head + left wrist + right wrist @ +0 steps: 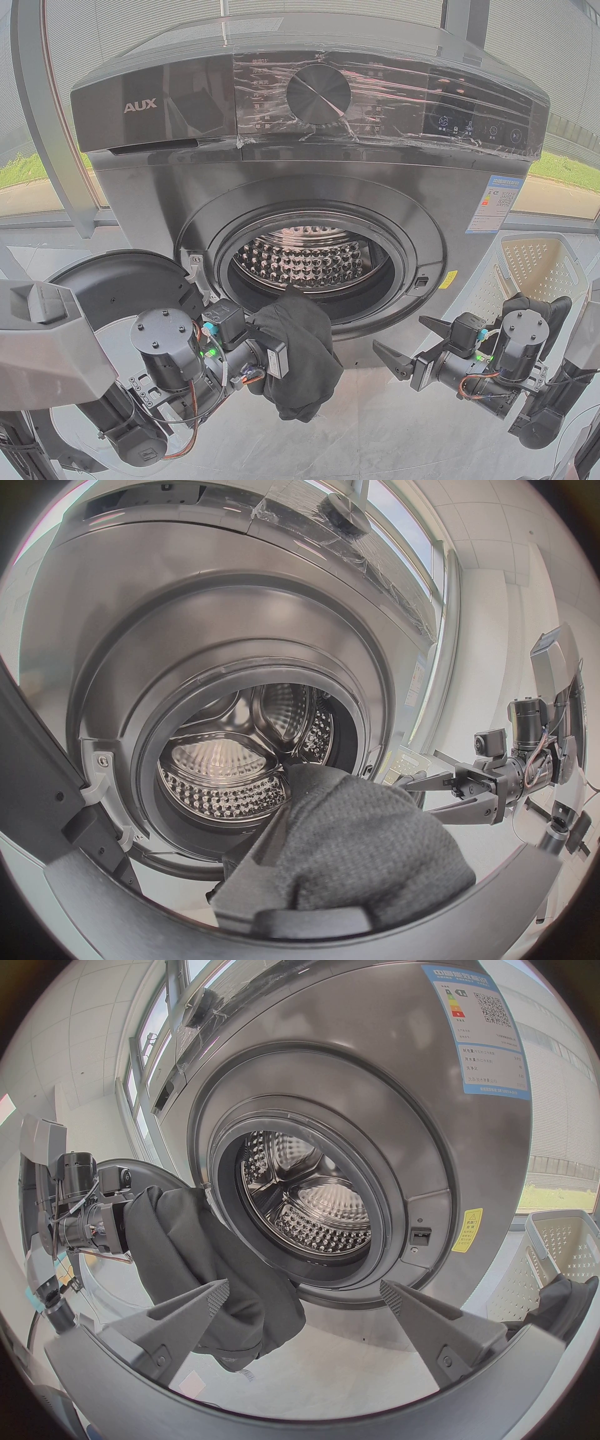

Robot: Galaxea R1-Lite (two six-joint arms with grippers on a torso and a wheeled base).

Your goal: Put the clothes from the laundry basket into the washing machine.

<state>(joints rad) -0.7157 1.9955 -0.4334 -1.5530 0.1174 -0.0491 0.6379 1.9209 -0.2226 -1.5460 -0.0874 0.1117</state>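
The grey front-loading washing machine (156, 200) stands with its round door (119, 281) swung open to the left and its steel drum (306, 259) bare inside. My left gripper (278, 359) is shut on a dark garment (306, 356) that hangs just in front of the lower rim of the opening, its top edge touching the rim. The cloth (369, 836) drapes over the fingers and hides them. My right gripper (400, 337) is open with nothing in it, low and to the right of the opening. The garment (206, 1260) hangs beyond its fingers.
A white perforated laundry basket (544, 262) stands right of the machine, with more dark clothes (537, 309) inside behind my right arm. The pale tiled floor (375, 425) lies in front of the machine. Windows are behind it.
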